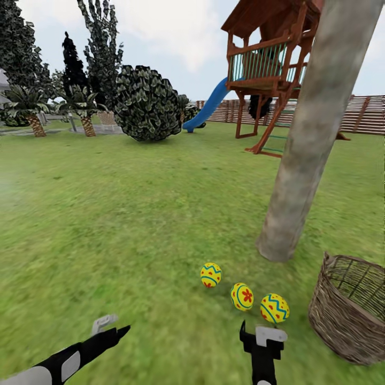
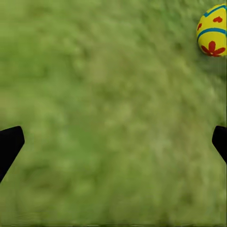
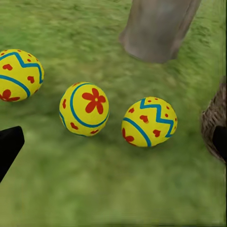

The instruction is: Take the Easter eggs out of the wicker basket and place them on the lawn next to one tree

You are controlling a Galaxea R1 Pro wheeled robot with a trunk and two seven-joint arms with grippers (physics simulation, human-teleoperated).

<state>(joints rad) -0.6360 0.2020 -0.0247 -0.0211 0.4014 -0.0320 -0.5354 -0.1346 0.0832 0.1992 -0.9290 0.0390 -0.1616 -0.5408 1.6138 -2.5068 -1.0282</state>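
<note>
Head view. Three Easter eggs lie on the lawn (image 1: 133, 214) in a row running from 10 to 4 o'clock: first egg (image 1: 210, 274), second egg (image 1: 242, 296), third egg (image 1: 274, 308), each just apart from the next. The tree (image 1: 307, 139) stands at 1 o'clock of the row, near it. The wicker basket (image 1: 347, 310) stands at 3 o'clock of the third egg and 5 o'clock of the trunk. The right claw (image 1: 262, 334) is at 6 o'clock of the third egg; the left claw (image 1: 109, 327) lies well apart at 8 o'clock of the row. A playset (image 1: 267, 69) stands behind the tree, a fence (image 1: 363, 115) behind that, and a bush (image 1: 147, 104) at 11 o'clock.
</note>
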